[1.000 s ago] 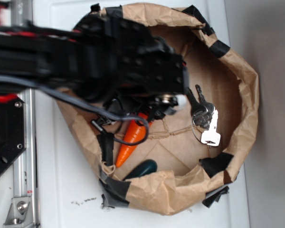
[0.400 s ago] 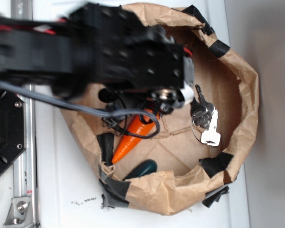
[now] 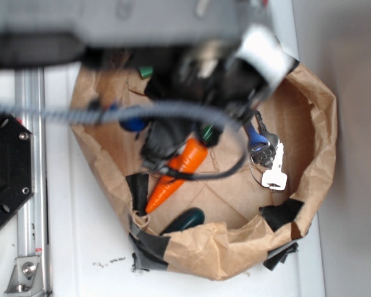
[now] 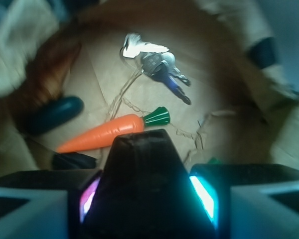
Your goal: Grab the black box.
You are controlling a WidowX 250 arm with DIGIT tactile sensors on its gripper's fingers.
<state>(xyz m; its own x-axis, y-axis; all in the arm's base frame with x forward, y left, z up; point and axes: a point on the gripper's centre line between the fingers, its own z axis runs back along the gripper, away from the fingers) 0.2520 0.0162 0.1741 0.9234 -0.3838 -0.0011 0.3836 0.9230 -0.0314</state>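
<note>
In the exterior view, the robot arm (image 3: 142,37) crossed the upper half of the frame as a heavy blur, and its gripper (image 3: 173,133) hung over the left centre of the brown paper bag (image 3: 321,124); whether it was spread or pinching could not be told there, and the black box could not be picked out with any certainty; an orange carrot (image 3: 176,173) lay slantwise at the centre, a dark teal oval object (image 3: 187,219) sat below it near the bag's lower rim, and a bunch of keys (image 3: 266,154) rested at centre right. In the wrist view, the black box (image 4: 139,184) filled the lower centre, pinched between the gripper's (image 4: 144,199) fingers (image 4: 205,196); beyond it lay the carrot (image 4: 107,133) with its green top, the teal object (image 4: 55,113) at left, and the keys (image 4: 154,62) at the upper centre.
</note>
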